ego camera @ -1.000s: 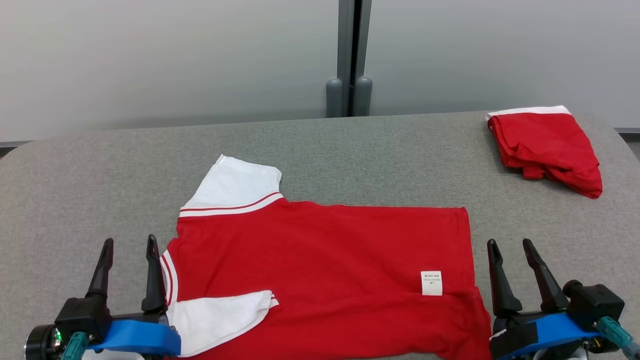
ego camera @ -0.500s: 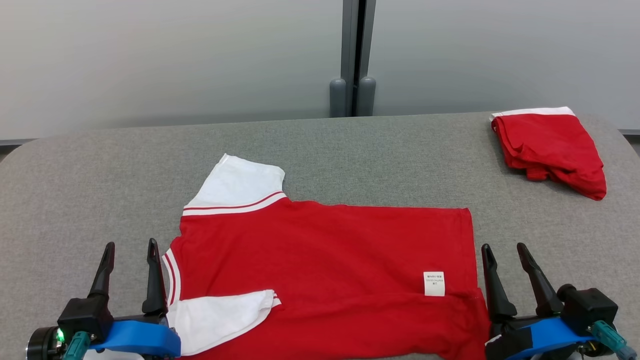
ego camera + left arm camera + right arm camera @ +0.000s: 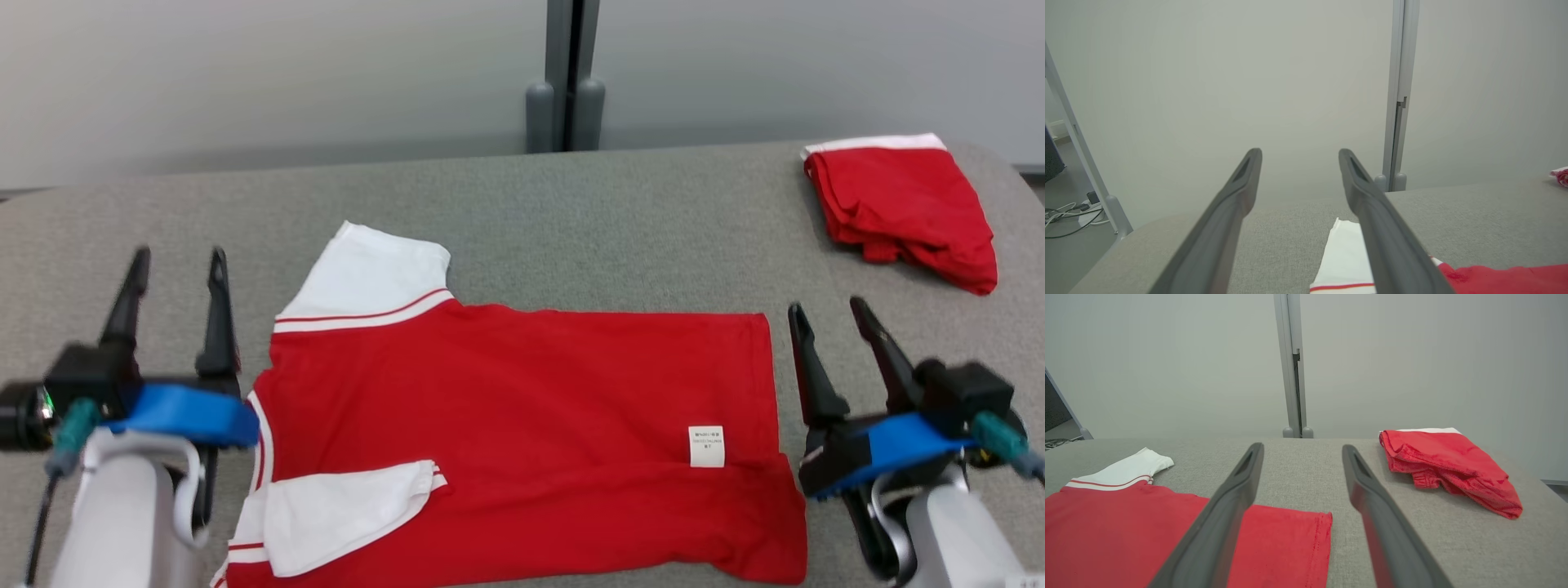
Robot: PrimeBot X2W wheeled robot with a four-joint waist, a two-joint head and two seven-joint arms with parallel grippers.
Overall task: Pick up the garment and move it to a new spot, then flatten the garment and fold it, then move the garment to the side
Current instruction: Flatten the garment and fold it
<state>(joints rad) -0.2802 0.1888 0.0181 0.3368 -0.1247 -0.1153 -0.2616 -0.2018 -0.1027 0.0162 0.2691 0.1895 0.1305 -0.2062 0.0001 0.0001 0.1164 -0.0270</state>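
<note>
**A:** Garment: where is it, and what cloth?

**B:** The garment [image 3: 522, 425] is lying spread flat on the table [image 3: 571, 204], running from centre to six o'clock in the head view. It is red knit, matte and lightly rippled, with the body showing as a broad rectangle. The white sleeves are carrying thin red stripes. The far sleeve [image 3: 367, 273] is pointing to eleven o'clock. The near sleeve [image 3: 343, 510] is lying folded over the body at seven o'clock. A small white label [image 3: 705, 446] is sitting at four o'clock on the red.

**A:** Table surface?

**B:** Grey woven covering, coarse, with rounded corners.

**A:** Grippers?

**B:** The left gripper [image 3: 180, 255] is standing at nine o'clock of the garment, released, its dark tapered fingers spread and apart from the cloth. The right gripper [image 3: 826, 307] is standing at three o'clock, just beside the hem, likewise released.

**A:** Surroundings?

**B:** A folded red piece [image 3: 902, 208] with a white edge is sitting at two o'clock, well apart from the garment. It is rumpled, possibly another shirt, but the folds are hiding its shape. Pale wall panels [image 3: 245, 73] are meeting at a grey post [image 3: 565, 73] at twelve o'clock. Cables [image 3: 1065, 212] are lying on the floor at nine o'clock in the left wrist view.

**A:** Anything blocking?

**B:** In the left wrist view one finger is covering part of the far sleeve. In the right wrist view one finger is crossing the red body.
</note>
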